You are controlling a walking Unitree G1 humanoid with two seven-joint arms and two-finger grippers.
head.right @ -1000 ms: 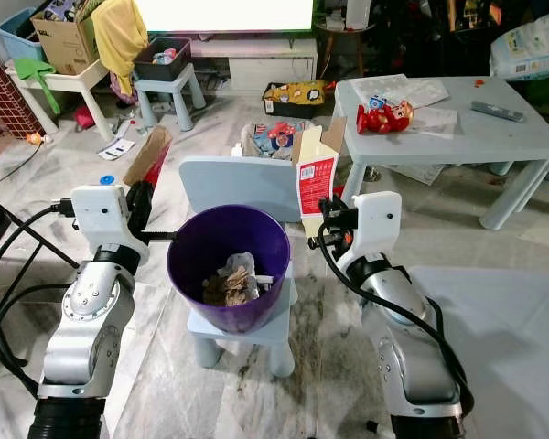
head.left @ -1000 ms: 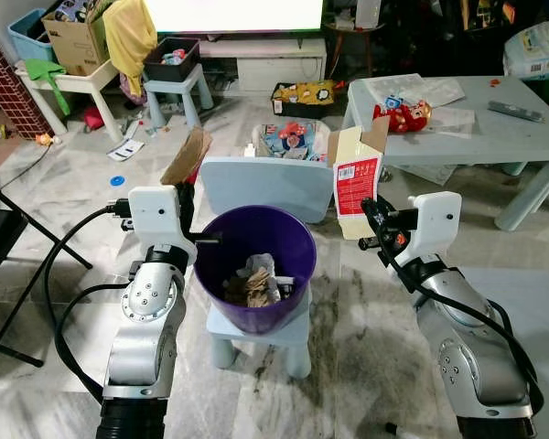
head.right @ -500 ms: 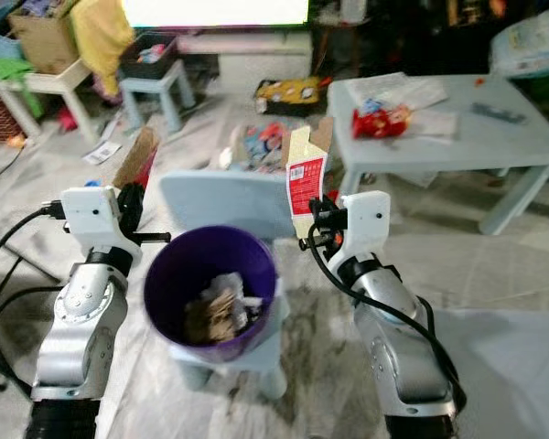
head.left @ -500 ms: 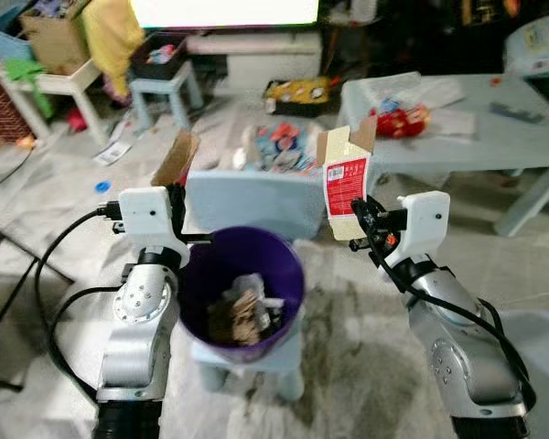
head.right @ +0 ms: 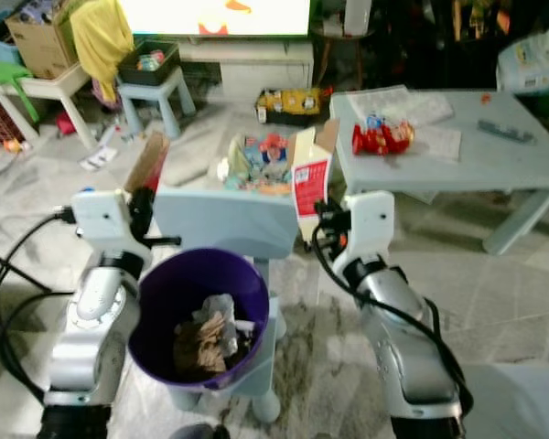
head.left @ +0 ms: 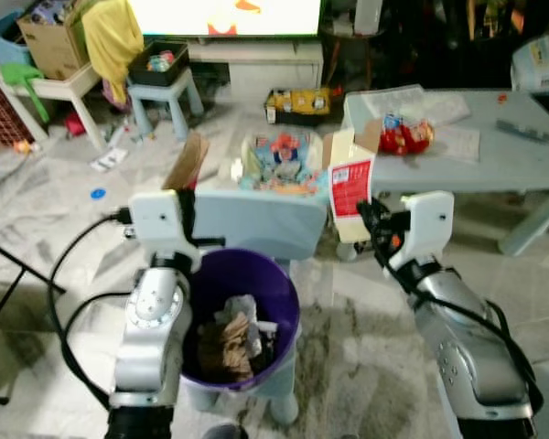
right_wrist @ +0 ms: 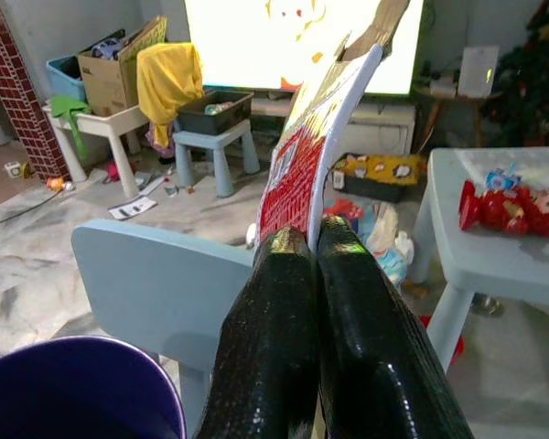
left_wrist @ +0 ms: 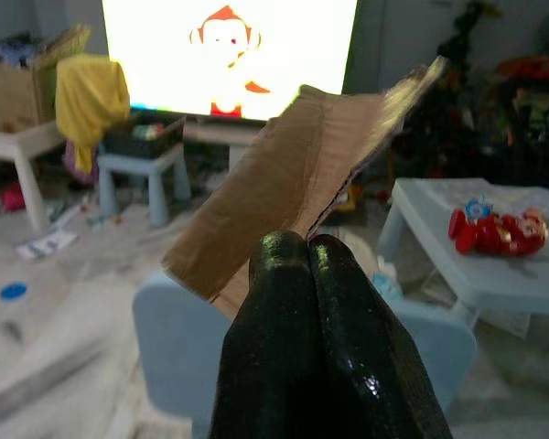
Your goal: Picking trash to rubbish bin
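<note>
Between both grippers sits the purple bin; right fingers clench the red carton, left fingers the cardboard scrap (release only directly above the rim).

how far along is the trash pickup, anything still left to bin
Some crumpled trash already lies in the purple bin. In hand: the left gripper pinches a brown cardboard piece, and the right gripper pinches a flattened red-and-white carton. Both are held up beside the bin and have yet to go in.
</note>
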